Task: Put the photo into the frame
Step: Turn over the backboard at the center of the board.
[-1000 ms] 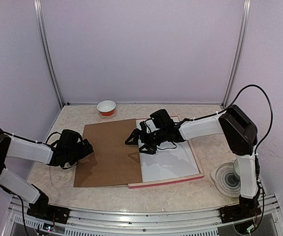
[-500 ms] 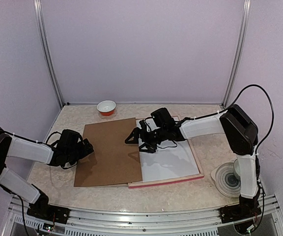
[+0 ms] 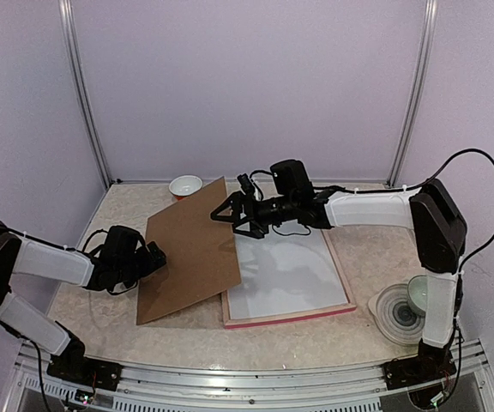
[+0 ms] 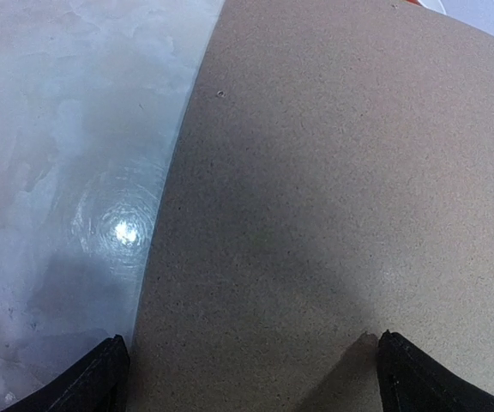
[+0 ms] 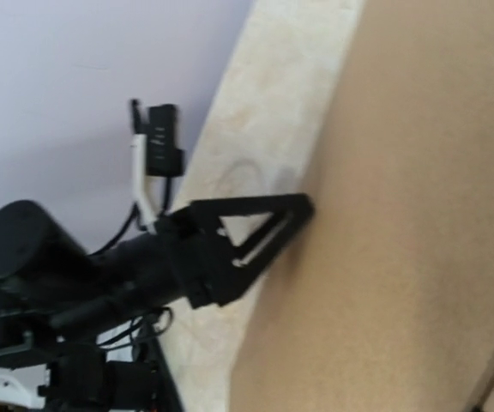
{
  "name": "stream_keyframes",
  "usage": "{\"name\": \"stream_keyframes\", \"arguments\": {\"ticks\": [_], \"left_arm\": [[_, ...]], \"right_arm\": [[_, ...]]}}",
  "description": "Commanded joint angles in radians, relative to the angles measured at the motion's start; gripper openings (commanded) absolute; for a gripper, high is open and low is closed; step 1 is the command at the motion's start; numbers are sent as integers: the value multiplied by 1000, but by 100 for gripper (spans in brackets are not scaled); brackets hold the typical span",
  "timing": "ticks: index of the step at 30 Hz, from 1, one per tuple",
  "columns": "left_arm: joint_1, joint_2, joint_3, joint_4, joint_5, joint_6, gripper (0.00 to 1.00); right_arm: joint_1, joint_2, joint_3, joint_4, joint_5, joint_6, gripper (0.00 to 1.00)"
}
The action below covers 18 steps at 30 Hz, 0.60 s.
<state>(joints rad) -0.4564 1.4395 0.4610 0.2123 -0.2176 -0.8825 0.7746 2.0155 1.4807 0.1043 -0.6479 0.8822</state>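
Observation:
The pink frame (image 3: 292,316) lies flat right of centre, and a white sheet (image 3: 286,275) fills its inside. No red sunset print shows, so the photo is hidden or face down. A brown backing board (image 3: 191,253) stands tilted, its left edge on the table and its right edge raised. My right gripper (image 3: 231,221) is open under that raised edge, which rests on one finger. At the board's left edge my left gripper (image 3: 151,256) (image 4: 256,386) is open, straddling the edge. The right wrist view shows the board (image 5: 418,215) and the left gripper's finger (image 5: 256,227) touching its edge.
A small red and white bowl (image 3: 186,185) sits at the back behind the board. A stack of clear dishes (image 3: 399,311) stands at the front right by the right arm's base. Metal posts and walls close in the back and sides.
The board's right edge has risen from lying flat over the frame to a steep tilt, carried by the right gripper moving up and back. More white sheet shows. The left arm has stayed put.

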Motion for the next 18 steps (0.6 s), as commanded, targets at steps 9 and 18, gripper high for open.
{"name": "stream_keyframes", "arguments": {"ticks": [9,18], "left_arm": [[-59,39,-7,63,120,-28,99],[-86,27,-8,112,138,-33,99]], "right_arm": [[19,-83,24,122,-121,-20,99],[21,-133,27,150,-147,-19,99]]}}
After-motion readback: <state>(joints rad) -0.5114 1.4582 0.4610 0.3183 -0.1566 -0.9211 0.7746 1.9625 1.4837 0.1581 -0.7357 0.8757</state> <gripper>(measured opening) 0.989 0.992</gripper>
